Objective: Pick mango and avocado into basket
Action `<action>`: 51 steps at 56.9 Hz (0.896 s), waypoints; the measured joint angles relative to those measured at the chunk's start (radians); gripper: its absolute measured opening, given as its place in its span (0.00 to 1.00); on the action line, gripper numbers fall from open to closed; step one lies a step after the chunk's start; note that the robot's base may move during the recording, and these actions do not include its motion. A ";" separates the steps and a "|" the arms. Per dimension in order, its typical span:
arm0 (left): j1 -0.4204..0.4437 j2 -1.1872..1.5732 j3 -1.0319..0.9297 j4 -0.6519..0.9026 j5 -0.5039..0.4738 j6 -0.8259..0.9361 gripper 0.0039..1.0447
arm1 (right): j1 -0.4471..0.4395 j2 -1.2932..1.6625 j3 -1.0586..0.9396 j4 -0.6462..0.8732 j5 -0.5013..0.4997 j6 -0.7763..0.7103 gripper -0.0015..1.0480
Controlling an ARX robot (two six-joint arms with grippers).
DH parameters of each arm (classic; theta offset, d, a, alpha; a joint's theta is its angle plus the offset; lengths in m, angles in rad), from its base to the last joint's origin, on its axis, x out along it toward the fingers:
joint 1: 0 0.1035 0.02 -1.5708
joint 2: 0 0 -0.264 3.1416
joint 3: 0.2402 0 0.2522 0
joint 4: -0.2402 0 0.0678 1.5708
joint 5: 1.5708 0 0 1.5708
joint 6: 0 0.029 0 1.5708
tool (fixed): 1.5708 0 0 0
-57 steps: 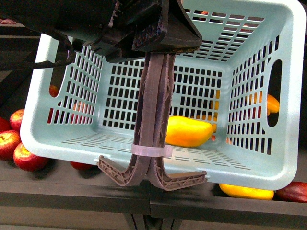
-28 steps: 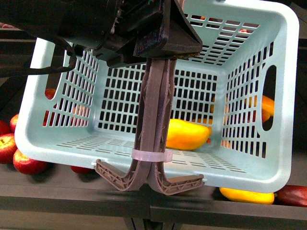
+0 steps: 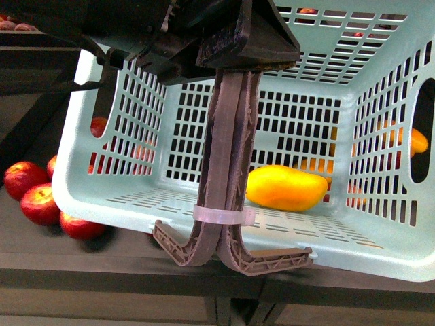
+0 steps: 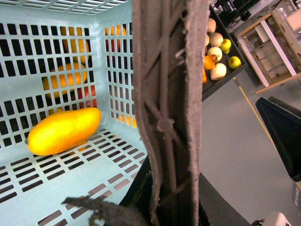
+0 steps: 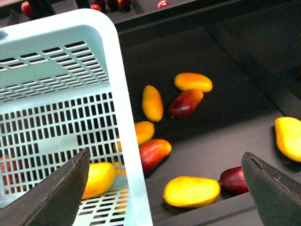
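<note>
My left gripper (image 3: 236, 64) is shut on the brown-grey swing handles (image 3: 228, 156) of the pale turquoise basket (image 3: 115, 202), which hangs tilted over the shelf. A white zip tie (image 3: 224, 216) binds the handles. One yellow-orange mango (image 3: 285, 188) lies on the basket's slotted floor; the left wrist view shows the same mango (image 4: 63, 131) beside the handles (image 4: 169, 94). My right gripper (image 5: 164, 159) is open just outside the basket's wall (image 5: 123, 99), over the dark shelf, with nothing between its fingers. The avocado is out of view.
Red apples (image 3: 39, 202) lie on the shelf to the basket's left. Loose yellow mangoes (image 5: 192, 191) and red-blushed ones (image 5: 186, 103) are scattered on the dark shelf (image 5: 225, 136). Mangoes (image 4: 70, 80) show through the basket's far wall. Pale fruit (image 4: 217, 52) fills another bin.
The basket has swung to the right and slightly up in the front view, uncovering more apples at the left. The mango has stayed on its floor.
</note>
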State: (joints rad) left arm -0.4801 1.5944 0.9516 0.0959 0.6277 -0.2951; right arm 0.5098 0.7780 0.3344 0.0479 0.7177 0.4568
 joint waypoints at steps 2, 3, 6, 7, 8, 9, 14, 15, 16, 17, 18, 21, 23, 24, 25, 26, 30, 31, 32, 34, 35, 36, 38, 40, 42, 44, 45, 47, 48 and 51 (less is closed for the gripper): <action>0.000 0.000 0.000 0.000 0.000 0.003 0.07 | 0.000 0.000 0.000 0.000 -0.003 0.000 0.92; 0.000 0.000 0.000 0.000 0.000 0.003 0.07 | 0.001 0.000 0.000 0.000 -0.003 0.000 0.92; 0.000 0.000 0.000 0.000 -0.004 0.001 0.07 | 0.000 0.000 0.000 0.000 -0.003 0.000 0.92; 0.001 0.000 0.000 0.000 -0.005 0.001 0.07 | 0.000 0.000 0.000 0.000 -0.002 0.000 0.92; 0.002 0.000 0.000 0.000 -0.009 0.001 0.07 | 0.000 0.000 0.000 0.000 -0.003 0.000 0.92; 0.002 0.000 0.000 0.000 -0.012 0.001 0.07 | 0.000 0.000 0.000 0.000 -0.004 0.000 0.92; 0.007 0.001 0.000 0.000 -0.023 0.001 0.07 | 0.001 -0.002 0.000 -0.001 -0.003 0.000 0.92; 0.008 0.001 0.000 0.000 -0.027 0.001 0.07 | 0.001 -0.002 0.000 0.000 -0.003 0.000 0.92; 0.008 0.001 0.000 0.000 -0.027 0.002 0.07 | 0.001 -0.001 0.000 0.000 -0.003 0.000 0.92; 0.008 0.001 0.000 0.000 -0.029 0.003 0.07 | 0.001 -0.001 0.000 -0.001 -0.003 0.000 0.92; 0.008 0.001 0.000 0.000 -0.030 0.004 0.07 | 0.000 0.000 0.000 -0.002 -0.003 0.000 0.92; 0.008 0.001 0.000 0.000 -0.028 0.004 0.07 | 0.000 0.000 0.000 -0.002 -0.003 0.000 0.92; 0.008 0.001 0.000 0.000 -0.028 0.004 0.07 | 0.001 0.000 0.000 -0.002 -0.003 0.000 0.92; 0.008 0.001 0.000 0.000 -0.029 0.004 0.07 | 0.001 0.000 0.000 -0.002 -0.003 0.000 0.92; 0.008 0.001 0.000 0.000 -0.028 0.003 0.07 | 0.001 -0.001 0.000 -0.001 -0.003 0.000 0.92; 0.008 0.001 0.000 0.000 -0.027 0.002 0.07 | 0.001 -0.001 0.000 -0.001 -0.003 0.000 0.92; 0.008 0.001 0.000 0.000 -0.022 0.000 0.07 | 0.000 0.000 0.000 -0.002 -0.003 0.000 0.92; 0.008 0.001 0.000 0.000 -0.022 0.000 0.07 | 0.001 0.000 0.000 -0.002 -0.003 0.000 0.92; 0.008 0.001 0.000 0.000 -0.022 0.000 0.07 | 0.000 0.000 0.000 -0.002 -0.003 0.000 0.92; 0.008 0.001 0.000 0.000 -0.016 0.000 0.07 | 0.001 -0.001 0.000 -0.002 -0.003 0.000 0.92; 0.008 0.001 0.000 0.000 -0.013 0.000 0.07 | 0.001 -0.001 0.000 -0.002 -0.003 0.000 0.92; 0.008 0.001 0.000 0.000 -0.012 0.000 0.07 | 0.001 -0.001 0.000 -0.002 -0.004 0.000 0.92; 0.008 0.001 0.000 0.000 -0.011 0.002 0.07 | 0.001 -0.001 0.000 -0.002 -0.003 0.000 0.92; 0.007 0.001 0.000 0.000 -0.009 0.001 0.07 | 0.001 0.000 0.000 -0.002 -0.003 0.000 0.92; 0.007 0.001 0.000 0.000 -0.010 0.002 0.07 | 0.001 0.001 0.000 -0.002 -0.003 0.000 0.92; 0.007 0.001 0.000 0.000 -0.011 0.000 0.07 | 0.001 0.000 0.000 -0.002 -0.002 0.000 0.92; 0.007 0.001 0.000 0.000 -0.010 0.000 0.07 | 0.001 -0.001 0.000 -0.002 -0.003 0.000 0.92; 0.007 0.001 0.000 0.000 -0.010 -0.001 0.07 | 0.001 -0.002 0.001 -0.002 -0.003 0.000 0.92; 0.007 0.001 0.000 0.000 -0.012 -0.001 0.07 | 0.002 -0.001 0.001 -0.002 -0.004 0.000 0.92; 0.007 0.001 0.000 0.000 -0.019 0.000 0.07 | 0.002 0.000 0.000 -0.002 -0.003 0.000 0.92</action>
State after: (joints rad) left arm -0.4728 1.5955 0.9516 0.0959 0.6083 -0.2947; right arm 0.5114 0.7780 0.3347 0.0456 0.7143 0.4572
